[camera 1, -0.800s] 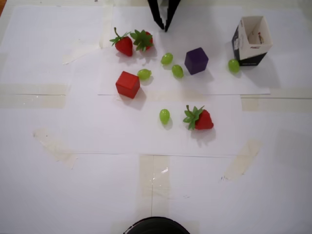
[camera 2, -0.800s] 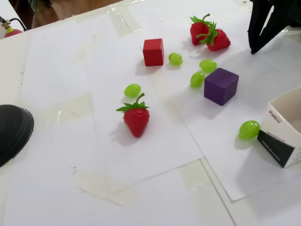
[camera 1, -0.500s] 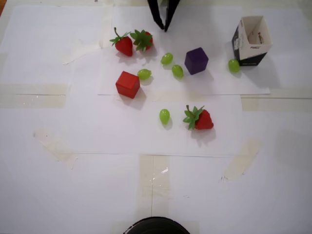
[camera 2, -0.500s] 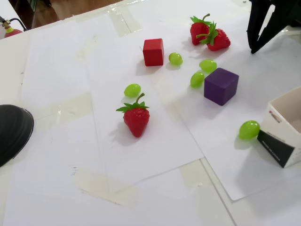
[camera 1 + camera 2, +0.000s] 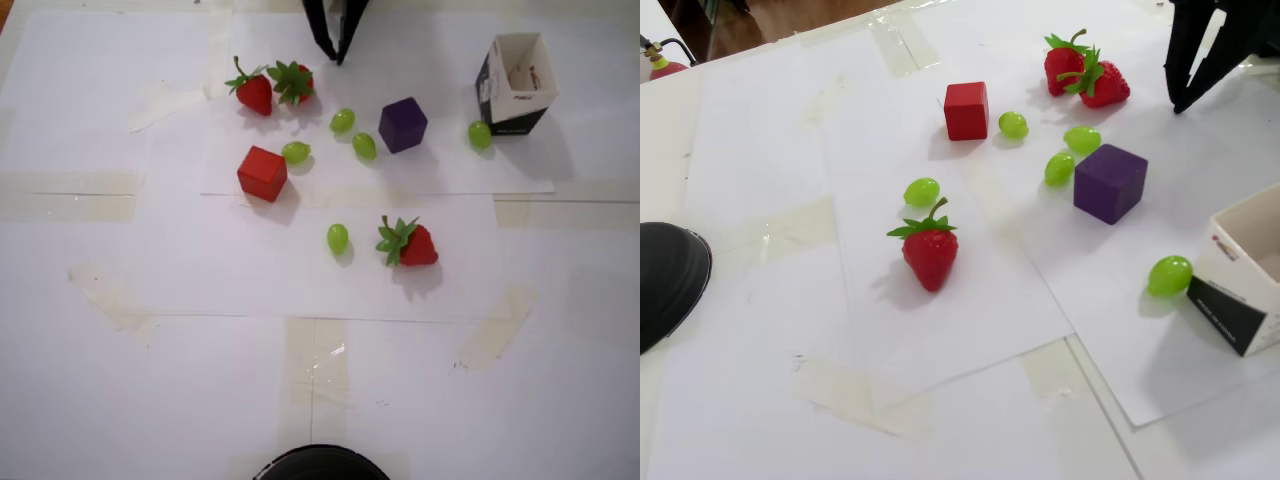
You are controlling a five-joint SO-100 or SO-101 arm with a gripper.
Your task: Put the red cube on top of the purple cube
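red cube (image 5: 262, 172) sat on the paper just beside a green grape (image 5: 295, 152), purple cube (image 5: 403, 124) well off to its right in the overhead view, black gripper (image 5: 337, 57) up at the top edge, fingertips pinched nearly together, holding nothing

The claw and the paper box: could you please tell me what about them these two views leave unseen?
- Claw: in the overhead view the top edge cuts off all but its dark fingertips; in the fixed view the top right corner crops it.
- Paper box: in the fixed view the right edge cuts it; its print is too small to read in either view.
- Dark round object: cropped by the overhead view's bottom edge, unidentifiable.
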